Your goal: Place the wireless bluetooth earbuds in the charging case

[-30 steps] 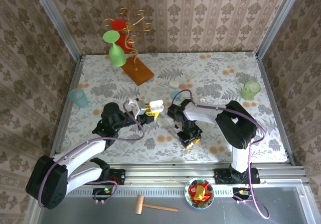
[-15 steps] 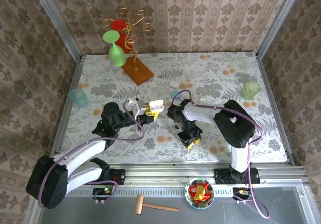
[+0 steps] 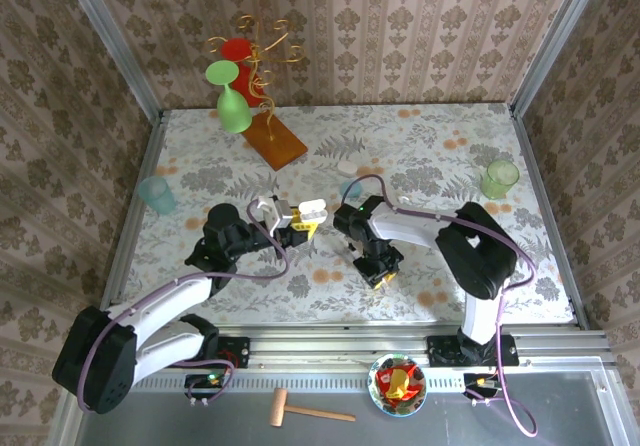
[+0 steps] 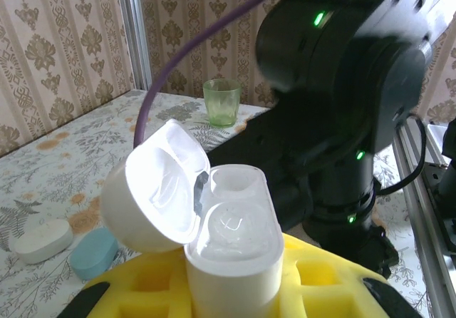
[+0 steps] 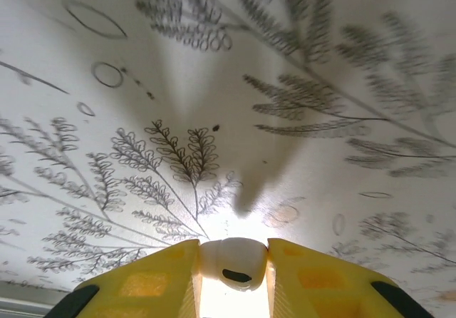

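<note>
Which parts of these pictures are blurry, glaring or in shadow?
Right wrist view: glare whitens the gap beneath the earbud between the yellow fingers, and a shadow falls on the tablecloth. Left wrist view: the open charging case looks sharper than the green cup behind. Top external view: evenly lit, walls splay outward.

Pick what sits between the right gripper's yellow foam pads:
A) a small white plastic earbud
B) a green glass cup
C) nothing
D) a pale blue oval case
A: the right wrist view shows the small white plastic earbud pinched between the yellow foam pads of the right gripper, touching both.
</note>
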Motion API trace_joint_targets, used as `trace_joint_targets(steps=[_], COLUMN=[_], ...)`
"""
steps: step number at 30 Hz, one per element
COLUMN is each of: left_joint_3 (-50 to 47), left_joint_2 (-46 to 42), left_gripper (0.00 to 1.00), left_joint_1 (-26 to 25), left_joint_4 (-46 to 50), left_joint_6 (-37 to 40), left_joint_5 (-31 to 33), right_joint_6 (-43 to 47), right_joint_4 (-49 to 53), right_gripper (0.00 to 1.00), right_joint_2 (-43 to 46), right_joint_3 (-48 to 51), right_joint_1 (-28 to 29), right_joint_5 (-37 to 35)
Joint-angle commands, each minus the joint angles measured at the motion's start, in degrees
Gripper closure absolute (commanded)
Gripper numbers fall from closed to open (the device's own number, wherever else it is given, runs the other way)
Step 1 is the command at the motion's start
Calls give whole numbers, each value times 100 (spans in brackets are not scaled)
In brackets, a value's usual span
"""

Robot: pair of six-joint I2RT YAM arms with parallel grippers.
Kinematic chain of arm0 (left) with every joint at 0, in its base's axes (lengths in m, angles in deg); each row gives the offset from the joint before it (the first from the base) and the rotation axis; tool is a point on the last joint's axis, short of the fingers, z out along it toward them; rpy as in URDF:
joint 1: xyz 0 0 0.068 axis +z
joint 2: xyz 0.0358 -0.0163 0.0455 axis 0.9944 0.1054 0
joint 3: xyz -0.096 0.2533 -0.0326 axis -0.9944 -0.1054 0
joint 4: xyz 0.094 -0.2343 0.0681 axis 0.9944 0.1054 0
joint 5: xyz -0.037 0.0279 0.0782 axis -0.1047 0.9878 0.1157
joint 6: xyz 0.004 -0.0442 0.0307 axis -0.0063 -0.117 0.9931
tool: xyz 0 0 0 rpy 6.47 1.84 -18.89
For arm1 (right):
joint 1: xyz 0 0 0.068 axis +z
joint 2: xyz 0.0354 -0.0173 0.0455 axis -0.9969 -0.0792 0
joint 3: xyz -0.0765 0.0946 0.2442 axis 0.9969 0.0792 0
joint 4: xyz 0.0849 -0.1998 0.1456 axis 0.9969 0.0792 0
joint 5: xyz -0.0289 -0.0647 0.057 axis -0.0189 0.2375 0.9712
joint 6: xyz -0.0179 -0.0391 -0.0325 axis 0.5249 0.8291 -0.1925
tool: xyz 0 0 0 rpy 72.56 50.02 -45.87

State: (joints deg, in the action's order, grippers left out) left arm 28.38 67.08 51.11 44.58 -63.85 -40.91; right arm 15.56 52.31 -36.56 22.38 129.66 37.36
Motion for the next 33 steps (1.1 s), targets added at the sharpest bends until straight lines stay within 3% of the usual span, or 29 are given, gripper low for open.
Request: trace_joint_targets(steps=[1, 10, 16, 24, 33], left_joint_3=[20, 106, 139, 167, 150], left_joint_2=[122, 433, 588, 845, 989], left_gripper=[94, 94, 94, 94, 94], left_joint_1=[50, 33, 6, -12, -12], left_joint_4=[-322, -716, -880, -1206, -1436], left_joint_6=[30, -190, -273, -431, -544], left_joint_5=[-60, -197, -206, -241, -200], right_joint_6=[-220, -152, 143, 285, 204], right_joint_4=[-161, -1366, -2600, -3854, -4353], right_gripper=[73, 75, 76, 75, 76], right_joint_2=[691, 2398, 3319, 3337, 2906], right_joint_3=[33, 247, 288, -82, -300], right_joint_1=[-2, -22, -10, -17, 1], right_joint_5=[-512, -1255, -960, -368, 75])
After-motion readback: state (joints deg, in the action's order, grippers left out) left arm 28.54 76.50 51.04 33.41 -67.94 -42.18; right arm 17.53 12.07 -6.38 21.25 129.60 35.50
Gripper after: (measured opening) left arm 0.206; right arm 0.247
